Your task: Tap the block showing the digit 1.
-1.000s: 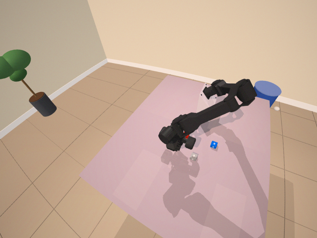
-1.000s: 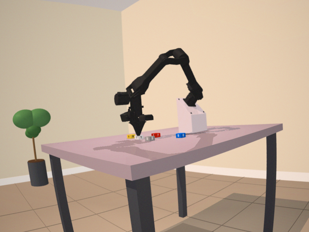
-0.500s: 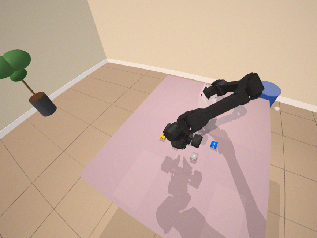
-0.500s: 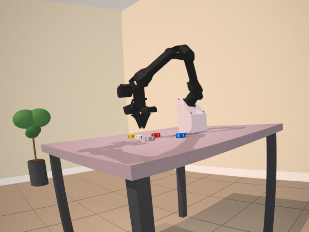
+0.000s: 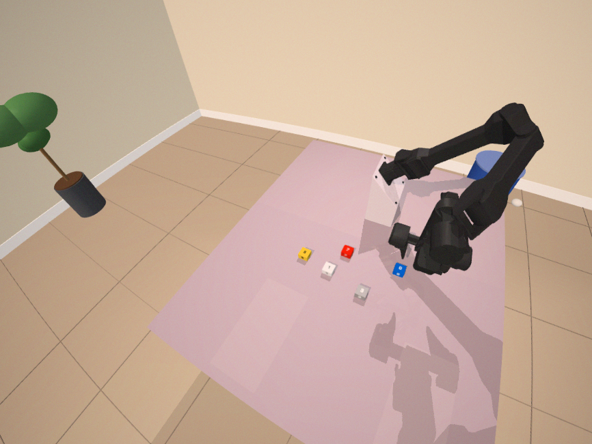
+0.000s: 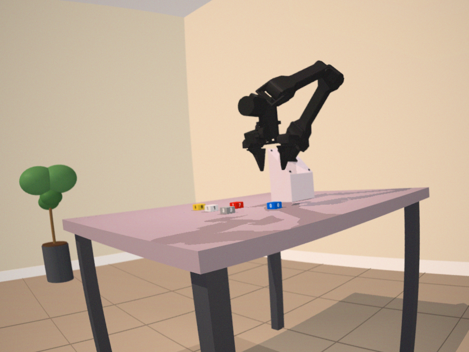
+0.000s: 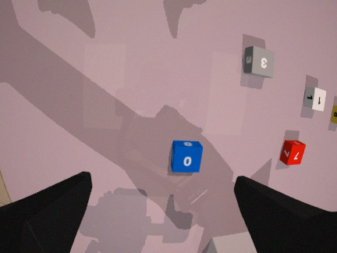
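Arm folded back w/ elbow high, forearm angled down toward its white base mount (image 6: 293, 183); tool (image 6: 272, 163) raised well above worktop (image 6: 212, 246), pointing straight down, fingers spread wide, nothing between them. Roughly over blue block (image 7: 186, 156), well clear of it vertically.

Blocks: 5 total, 1 of each colour, all on worktop, none touching. Digits readable: blue = 0, grey block (image 7: 259, 61) = 3, red block (image 7: 292, 151) = 7, white block (image 7: 315, 98) = 1. Yellow block (image 5: 305, 253): digit too small to read in top view, cut off at edge in wrist view.

White block w/ digit 1 sits between yellow & grey, near red, well apart from tool, upright on worktop.
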`<state>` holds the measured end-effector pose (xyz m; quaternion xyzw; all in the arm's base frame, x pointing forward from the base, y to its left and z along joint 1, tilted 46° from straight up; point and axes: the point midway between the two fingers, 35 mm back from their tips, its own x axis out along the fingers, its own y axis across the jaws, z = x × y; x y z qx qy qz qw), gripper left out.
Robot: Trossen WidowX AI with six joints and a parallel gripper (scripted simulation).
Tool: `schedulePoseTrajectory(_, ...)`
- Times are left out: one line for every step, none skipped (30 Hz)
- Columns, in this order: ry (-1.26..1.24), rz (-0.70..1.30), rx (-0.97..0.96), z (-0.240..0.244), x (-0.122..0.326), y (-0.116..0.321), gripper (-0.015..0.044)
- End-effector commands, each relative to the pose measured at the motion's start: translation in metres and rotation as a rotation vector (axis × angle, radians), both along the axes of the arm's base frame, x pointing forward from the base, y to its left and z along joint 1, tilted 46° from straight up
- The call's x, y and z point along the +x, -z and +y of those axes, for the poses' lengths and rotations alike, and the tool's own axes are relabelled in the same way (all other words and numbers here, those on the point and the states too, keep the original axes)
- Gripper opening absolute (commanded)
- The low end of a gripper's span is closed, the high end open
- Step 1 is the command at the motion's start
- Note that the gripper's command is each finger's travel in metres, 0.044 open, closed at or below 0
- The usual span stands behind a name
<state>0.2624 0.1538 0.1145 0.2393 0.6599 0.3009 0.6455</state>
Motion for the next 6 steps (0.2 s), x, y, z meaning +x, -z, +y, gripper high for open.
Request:
schedulePoseTrajectory(0.004,0.011,0.012,0.0094,-0.0301,-0.0249,0.0400)
schedulePoseTrajectory(0.004,0.011,0.013,0.0098,-0.0318,-0.0262,0.0400)
schedulePoseTrajectory(0.004,0.011,0.013,0.0098,-0.0318,-0.0262,0.0400)
schedulePoseTrajectory(0.004,0.011,0.013,0.0098,-0.0318,-0.0262,0.0400)
schedulePoseTrajectory(0.004,0.011,0.013,0.0098,-0.0318,-0.0262,0.0400)
schedulePoseTrajectory(0.004,0.011,0.013,0.0098,-0.0318,-0.0262,0.0400)
